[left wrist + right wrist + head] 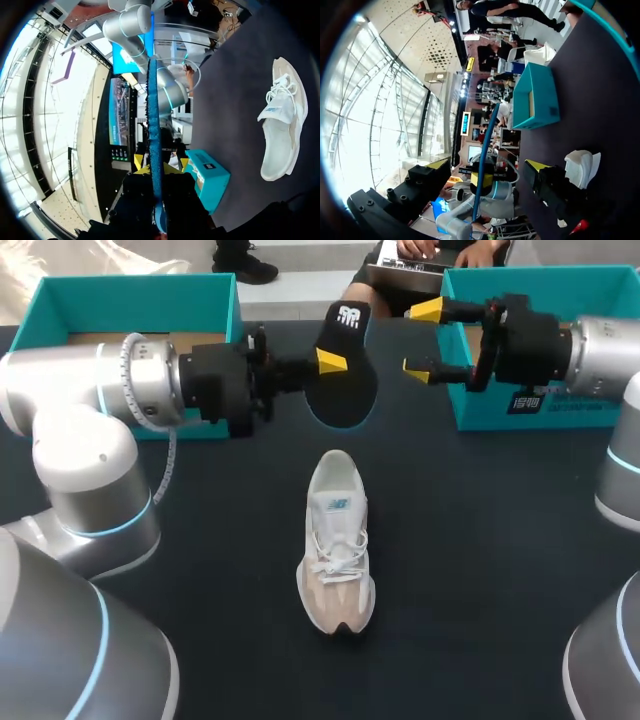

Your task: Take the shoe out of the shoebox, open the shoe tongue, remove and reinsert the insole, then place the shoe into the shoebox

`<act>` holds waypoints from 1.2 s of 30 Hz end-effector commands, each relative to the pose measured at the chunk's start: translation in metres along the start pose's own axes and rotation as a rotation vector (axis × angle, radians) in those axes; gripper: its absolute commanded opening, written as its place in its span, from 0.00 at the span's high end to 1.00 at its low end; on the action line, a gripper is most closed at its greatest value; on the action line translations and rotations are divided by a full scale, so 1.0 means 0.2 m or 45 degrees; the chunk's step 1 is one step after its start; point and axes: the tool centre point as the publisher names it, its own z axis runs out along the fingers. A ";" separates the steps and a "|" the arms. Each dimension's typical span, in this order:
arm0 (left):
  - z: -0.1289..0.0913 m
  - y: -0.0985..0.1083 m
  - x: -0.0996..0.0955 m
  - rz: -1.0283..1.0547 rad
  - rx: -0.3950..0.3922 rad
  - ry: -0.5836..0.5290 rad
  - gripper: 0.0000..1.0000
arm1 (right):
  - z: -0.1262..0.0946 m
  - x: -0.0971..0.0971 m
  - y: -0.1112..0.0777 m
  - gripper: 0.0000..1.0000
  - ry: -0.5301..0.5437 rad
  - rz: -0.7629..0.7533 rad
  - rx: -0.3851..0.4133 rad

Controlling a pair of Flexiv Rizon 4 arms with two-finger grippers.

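Shoe [337,545] toe-first toward robot; insole [342,390] aloft, clamped by left gripper [160,165]; right gripper [422,340] wide, empty.

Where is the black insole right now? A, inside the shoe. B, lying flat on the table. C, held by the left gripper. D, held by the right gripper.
C: the left gripper is shut on the insole, holding it apart from the shoe, while the right gripper is open beside it.
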 end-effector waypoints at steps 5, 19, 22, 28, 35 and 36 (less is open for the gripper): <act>-0.09 -0.03 0.00 0.004 0.001 0.018 1.00 | -0.11 0.01 -0.06 0.00 -0.012 -0.021 0.102; -0.16 -0.03 0.01 0.068 0.076 0.029 1.00 | -0.15 0.05 -0.11 0.00 -0.057 -0.062 0.152; -0.16 -0.03 0.01 0.068 0.076 0.029 1.00 | -0.15 0.05 -0.11 0.00 -0.057 -0.062 0.152; -0.16 -0.03 0.01 0.068 0.076 0.029 1.00 | -0.15 0.05 -0.11 0.00 -0.057 -0.062 0.152; -0.22 -0.14 -0.09 -0.919 0.194 0.437 1.00 | -0.15 0.05 -0.11 0.00 -0.057 -0.062 0.152; -0.23 -0.15 -0.10 -0.968 0.175 0.456 1.00 | -0.15 0.05 -0.11 0.00 -0.057 -0.062 0.152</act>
